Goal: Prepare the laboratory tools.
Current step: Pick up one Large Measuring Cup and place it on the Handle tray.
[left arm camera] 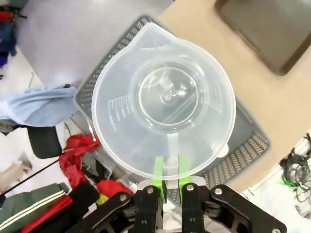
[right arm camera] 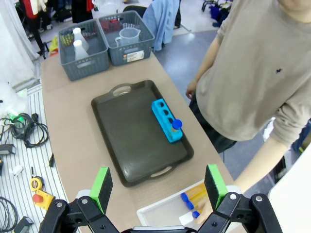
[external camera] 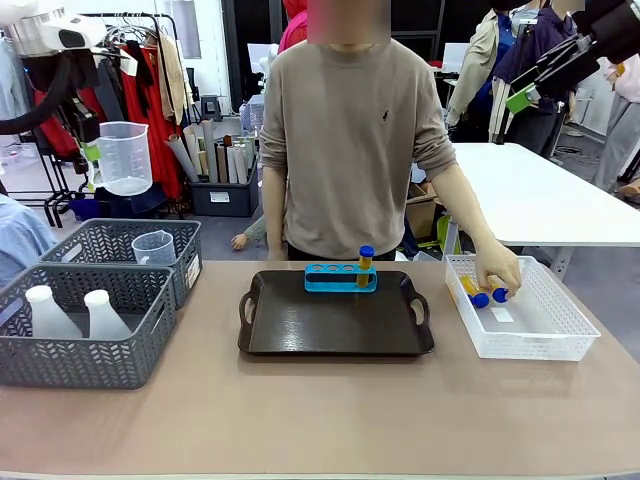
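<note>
My left gripper (left arm camera: pixel 167 171) is shut on the handle of a clear measuring beaker (left arm camera: pixel 164 103), held up in the air (external camera: pixel 125 156) above the grey baskets at the left. A blue four-hole rack (external camera: pixel 340 277) stands at the far edge of the black tray (external camera: pixel 330 330), with one yellow blue-capped tube (external camera: pixel 366 264) in its right hole. More tubes (external camera: pixel 482 293) lie in the white lattice basket (external camera: pixel 540 335), where the person's hand (external camera: pixel 497 268) rests on them. My right gripper (right arm camera: pixel 158 187) hangs open high up at the right, with nothing between its fingers.
Two grey mesh baskets stand at the left: the near one (external camera: pixel 80 365) holds two white flasks (external camera: pixel 48 312), the far one (external camera: pixel 190 262) a second clear beaker (external camera: pixel 153 247). The person stands at the far side. Bare tabletop lies in front of the tray.
</note>
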`<state>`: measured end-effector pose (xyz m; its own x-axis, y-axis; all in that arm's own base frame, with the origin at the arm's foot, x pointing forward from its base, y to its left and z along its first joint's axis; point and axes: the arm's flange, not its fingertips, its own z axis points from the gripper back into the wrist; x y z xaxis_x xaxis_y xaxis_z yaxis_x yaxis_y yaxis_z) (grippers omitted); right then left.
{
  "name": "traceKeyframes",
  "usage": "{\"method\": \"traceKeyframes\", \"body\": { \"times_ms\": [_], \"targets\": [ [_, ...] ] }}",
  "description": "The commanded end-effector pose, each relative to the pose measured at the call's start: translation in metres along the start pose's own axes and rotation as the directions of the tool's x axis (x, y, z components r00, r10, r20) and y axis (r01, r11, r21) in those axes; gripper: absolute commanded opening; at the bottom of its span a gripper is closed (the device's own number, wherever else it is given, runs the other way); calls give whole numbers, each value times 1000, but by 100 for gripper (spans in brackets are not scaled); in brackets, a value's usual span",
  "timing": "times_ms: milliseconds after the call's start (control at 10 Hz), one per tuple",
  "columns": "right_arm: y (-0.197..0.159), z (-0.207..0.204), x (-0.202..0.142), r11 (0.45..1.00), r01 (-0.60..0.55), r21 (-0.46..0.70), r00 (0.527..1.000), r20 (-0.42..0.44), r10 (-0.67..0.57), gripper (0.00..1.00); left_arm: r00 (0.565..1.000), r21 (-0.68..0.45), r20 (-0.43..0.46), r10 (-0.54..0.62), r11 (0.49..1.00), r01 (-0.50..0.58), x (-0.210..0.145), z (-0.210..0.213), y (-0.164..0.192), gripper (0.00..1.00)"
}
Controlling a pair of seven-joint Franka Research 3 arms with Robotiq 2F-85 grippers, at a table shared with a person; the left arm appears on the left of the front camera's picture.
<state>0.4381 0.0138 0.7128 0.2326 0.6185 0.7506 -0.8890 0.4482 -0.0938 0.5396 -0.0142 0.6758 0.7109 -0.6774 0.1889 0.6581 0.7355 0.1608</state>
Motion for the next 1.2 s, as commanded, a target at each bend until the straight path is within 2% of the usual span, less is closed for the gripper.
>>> {"method": "traceKeyframes", "body": {
  "times_ms": [0, 300, 400, 600, 800, 1100],
  "targets": [
    [1, 0, 2, 1000, -5, 3, 1000, 7, 5, 100, 999, -3, -16, 32, 999, -32, 1, -10, 4, 0],
    [1, 0, 2, 1000, -5, 3, 1000, 7, 5, 100, 1000, -10, -13, 13, 1000, -13, 1, -10, 3, 0],
    [1, 0, 2, 1000, -5, 3, 1000, 7, 5, 100, 998, -17, -9, -63, 998, 63, -3, -8, -6, 0],
    [1, 0, 2, 1000, -5, 3, 1000, 7, 5, 100, 977, 0, 5, -214, 977, 214, 16, 7, -40, 0],
    [1, 0, 2, 1000, -5, 3, 1000, 7, 5, 100, 937, -13, -5, -349, 937, 349, 40, 12, -87, 0],
    [1, 0, 2, 1000, -5, 3, 1000, 7, 5, 100, 862, -67, -32, -507, 861, 504, 87, -29, -145, 0]
  ]
}}
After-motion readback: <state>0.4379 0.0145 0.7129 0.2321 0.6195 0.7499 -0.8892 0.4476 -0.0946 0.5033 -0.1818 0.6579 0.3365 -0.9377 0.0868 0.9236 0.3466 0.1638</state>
